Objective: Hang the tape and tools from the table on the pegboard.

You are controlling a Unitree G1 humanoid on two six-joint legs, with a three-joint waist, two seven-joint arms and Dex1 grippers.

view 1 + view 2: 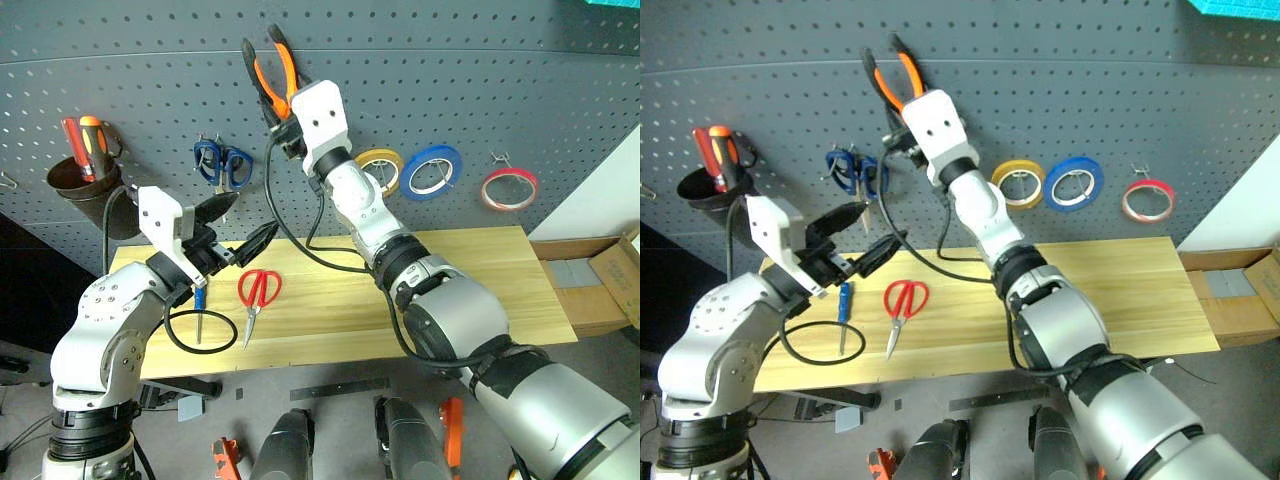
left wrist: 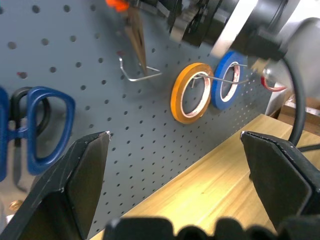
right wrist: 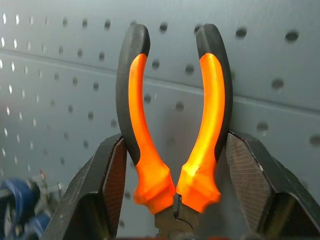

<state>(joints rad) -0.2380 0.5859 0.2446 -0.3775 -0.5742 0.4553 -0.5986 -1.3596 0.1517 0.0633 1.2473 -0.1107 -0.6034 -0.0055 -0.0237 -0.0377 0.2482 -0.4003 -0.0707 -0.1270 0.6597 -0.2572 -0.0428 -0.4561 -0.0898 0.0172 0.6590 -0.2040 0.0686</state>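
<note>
Left claw sits closest, hovering over the left end of the desk, fingers spread wide, nothing between them. It points toward the pegboard.

Right claw is up at the board, pinching the pliers by their orange-and-black handles (right wrist view: one pad on each handle's outer side, handles pointing up, nose down). From the left wrist view the pliers' nose is right at a bent wire hook; can't tell if it's actually seated on it.

On the desk:
- red scissors, blades pointing toward the near edge
- blue screwdriver just left of them, shaft toward the near edge
- the black cable loop is the left arm's own, hanging above the desk

On the board, left to right:
- dark cup holding red and orange screwdrivers
- blue scissors on a hook
- yellow roll and blue roll side by side, partly behind the right arm
- thin red tape already on its own hook, well apart to the right of the blue roll

Cardboard boxes sit off the right end of the desk.
</note>
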